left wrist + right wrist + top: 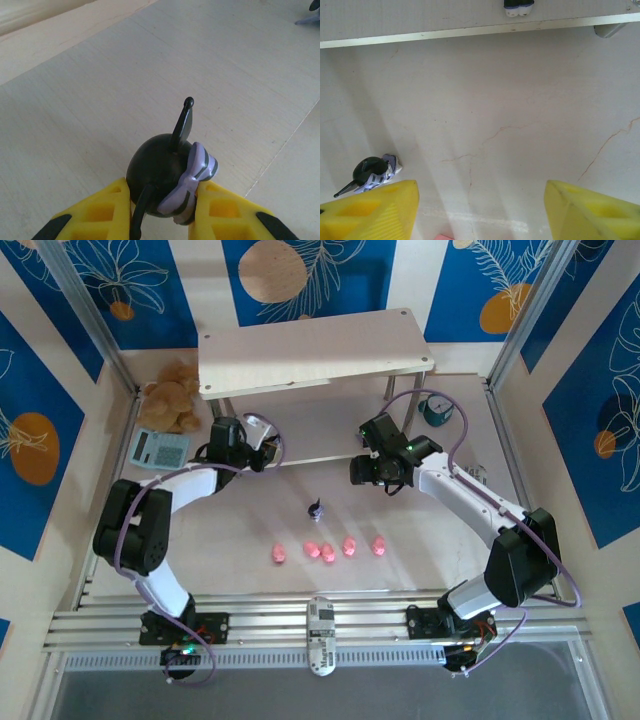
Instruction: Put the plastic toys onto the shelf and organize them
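Note:
My left gripper (162, 200) is shut on a dark figurine (160, 170) with a lilac bow, held just above the shelf's pale lower board (100, 90). In the top view this gripper (266, 440) sits under the shelf's upper board (310, 355). Another dark figurine (316, 508) stands on the table, left of my open right gripper (480, 210) in its wrist view (372, 172). Nothing is between the right gripper's jaws (372, 472). Several pink pigs (328, 552) lie in a row nearer the arm bases. The feet of one figure (518, 6) show on the lower board's edge.
A brown plush bear (172, 398) and a teal calculator-like pad (158, 448) lie at the back left. A small teal clock (436, 412) sits at the back right by a shelf leg (424, 380). Walls close in on both sides.

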`<state>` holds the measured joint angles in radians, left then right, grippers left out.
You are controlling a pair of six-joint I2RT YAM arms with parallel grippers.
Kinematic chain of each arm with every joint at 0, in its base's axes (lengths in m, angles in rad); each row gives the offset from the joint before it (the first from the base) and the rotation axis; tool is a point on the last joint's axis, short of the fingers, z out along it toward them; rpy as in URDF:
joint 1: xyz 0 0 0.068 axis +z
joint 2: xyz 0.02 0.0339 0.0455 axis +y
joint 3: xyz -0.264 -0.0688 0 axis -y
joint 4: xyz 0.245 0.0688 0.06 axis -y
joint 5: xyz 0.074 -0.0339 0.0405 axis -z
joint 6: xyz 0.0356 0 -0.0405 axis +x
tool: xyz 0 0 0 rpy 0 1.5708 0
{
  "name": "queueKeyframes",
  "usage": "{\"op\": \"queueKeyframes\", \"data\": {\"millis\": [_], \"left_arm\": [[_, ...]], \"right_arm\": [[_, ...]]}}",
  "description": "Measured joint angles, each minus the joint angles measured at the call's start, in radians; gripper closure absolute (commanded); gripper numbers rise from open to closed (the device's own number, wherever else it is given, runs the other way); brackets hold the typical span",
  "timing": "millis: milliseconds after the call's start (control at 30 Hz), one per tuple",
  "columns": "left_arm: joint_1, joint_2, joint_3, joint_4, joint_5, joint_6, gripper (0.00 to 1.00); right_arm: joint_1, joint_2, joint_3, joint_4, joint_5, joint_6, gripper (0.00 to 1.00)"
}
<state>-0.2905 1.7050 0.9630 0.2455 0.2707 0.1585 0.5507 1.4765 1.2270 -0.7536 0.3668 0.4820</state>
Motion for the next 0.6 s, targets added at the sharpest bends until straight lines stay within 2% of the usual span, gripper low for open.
{"op": "queueKeyframes", "data": {"millis": [167,600], "left_arm": [[0.001,0.001,0.012,-0.014,0.010,0.008,0.93],[0.001,0.021,0.054,-0.086,0.010,0.058,0.92]], "right_arm": [[0.000,0.000,0.008,-0.003,0.000,0.000,0.32],[0.006,0.011,0.015,-0.003,0.000,0.000,0.32]]}}
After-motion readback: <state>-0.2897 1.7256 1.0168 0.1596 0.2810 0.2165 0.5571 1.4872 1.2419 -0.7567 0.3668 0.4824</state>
